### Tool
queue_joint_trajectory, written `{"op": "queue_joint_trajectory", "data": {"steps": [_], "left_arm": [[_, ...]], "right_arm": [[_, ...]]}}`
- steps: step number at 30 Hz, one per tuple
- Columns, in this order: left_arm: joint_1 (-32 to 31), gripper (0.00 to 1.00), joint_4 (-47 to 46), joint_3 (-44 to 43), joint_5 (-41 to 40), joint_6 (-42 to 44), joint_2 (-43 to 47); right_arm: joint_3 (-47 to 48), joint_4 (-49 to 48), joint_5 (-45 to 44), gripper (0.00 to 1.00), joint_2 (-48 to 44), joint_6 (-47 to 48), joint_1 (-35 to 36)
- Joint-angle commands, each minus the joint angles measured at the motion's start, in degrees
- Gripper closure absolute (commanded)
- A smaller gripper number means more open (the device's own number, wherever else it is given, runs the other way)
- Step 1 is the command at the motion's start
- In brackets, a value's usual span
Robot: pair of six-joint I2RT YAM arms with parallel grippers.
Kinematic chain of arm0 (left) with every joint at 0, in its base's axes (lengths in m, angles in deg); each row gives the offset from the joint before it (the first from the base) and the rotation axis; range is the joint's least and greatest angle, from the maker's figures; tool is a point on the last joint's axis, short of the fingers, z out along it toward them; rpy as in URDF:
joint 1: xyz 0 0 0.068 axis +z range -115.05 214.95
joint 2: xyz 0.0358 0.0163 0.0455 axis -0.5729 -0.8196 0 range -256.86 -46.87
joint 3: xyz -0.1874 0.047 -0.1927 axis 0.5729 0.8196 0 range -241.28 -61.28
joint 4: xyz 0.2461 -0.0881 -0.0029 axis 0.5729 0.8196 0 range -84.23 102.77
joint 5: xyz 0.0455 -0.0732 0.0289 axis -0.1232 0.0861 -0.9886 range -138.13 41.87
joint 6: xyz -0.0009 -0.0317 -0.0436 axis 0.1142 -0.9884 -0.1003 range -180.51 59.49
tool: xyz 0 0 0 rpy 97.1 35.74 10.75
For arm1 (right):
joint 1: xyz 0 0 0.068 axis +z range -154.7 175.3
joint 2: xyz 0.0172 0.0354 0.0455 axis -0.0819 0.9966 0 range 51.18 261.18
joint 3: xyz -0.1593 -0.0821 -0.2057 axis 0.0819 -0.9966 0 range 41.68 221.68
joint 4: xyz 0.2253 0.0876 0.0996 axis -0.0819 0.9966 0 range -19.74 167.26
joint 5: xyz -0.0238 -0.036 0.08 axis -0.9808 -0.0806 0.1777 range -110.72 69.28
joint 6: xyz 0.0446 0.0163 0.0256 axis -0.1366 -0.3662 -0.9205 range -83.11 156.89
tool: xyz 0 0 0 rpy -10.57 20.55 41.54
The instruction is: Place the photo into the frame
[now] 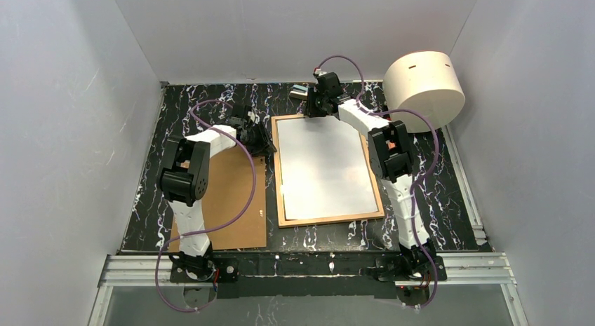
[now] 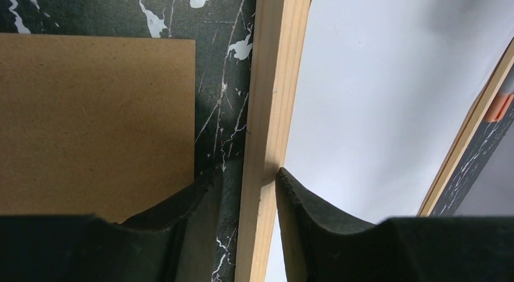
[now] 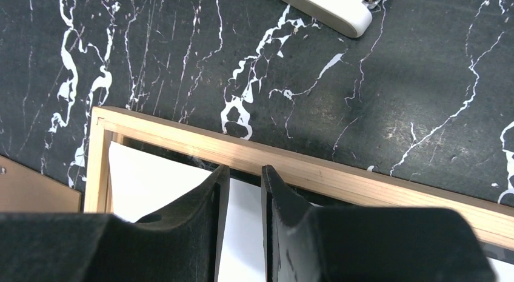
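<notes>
The frame (image 1: 330, 219), thin light wood, lies flat in the middle of the table. The photo (image 1: 324, 168) lies inside it, plain white back up. My left gripper (image 1: 261, 140) is at the frame's far left. In the left wrist view its open jaws (image 2: 245, 174) straddle the left rail (image 2: 270, 82); the right finger touches the rail beside the photo (image 2: 388, 100). My right gripper (image 1: 313, 110) is at the far edge. In the right wrist view its jaws (image 3: 242, 170) stand a narrow gap apart over the photo (image 3: 151, 179), just inside the far rail (image 3: 339, 173).
A brown backing board (image 1: 231, 200) lies flat left of the frame, under the left arm; it also shows in the left wrist view (image 2: 91, 118). A big white cylinder (image 1: 424, 87) stands at the far right. A small white object (image 3: 327, 6) lies beyond the frame's far rail.
</notes>
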Motion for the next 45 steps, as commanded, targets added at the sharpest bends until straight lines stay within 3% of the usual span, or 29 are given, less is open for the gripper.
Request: {"op": "queue_joint_trajectory", "data": {"steps": [1,10,23,36,45], "left_arm": [[-0.25,0.66,1.30,-1.38,-0.46,0.77,-1.18],[-0.30,0.72,2.89,-1.90,-2.85,0.68,-2.25],[-0.27,0.69,3.80,-1.68,-4.40,-0.48,-3.33],[-0.27,0.80,1.52,-1.87,-4.13,-3.16,-4.71],[-0.32,0.81,1.20,-2.12,-4.26,-3.71,-5.35]], "right_arm": [[2.16,-0.80,0.76,0.66,1.12,1.66,0.00],[-0.57,-0.79,0.56,0.66,1.23,3.51,0.03],[-2.60,-3.22,1.95,0.65,2.05,3.70,0.03],[1.18,12.57,7.68,0.65,3.13,10.33,0.06],[3.87,13.77,6.56,0.65,3.51,10.34,-0.01]]}}
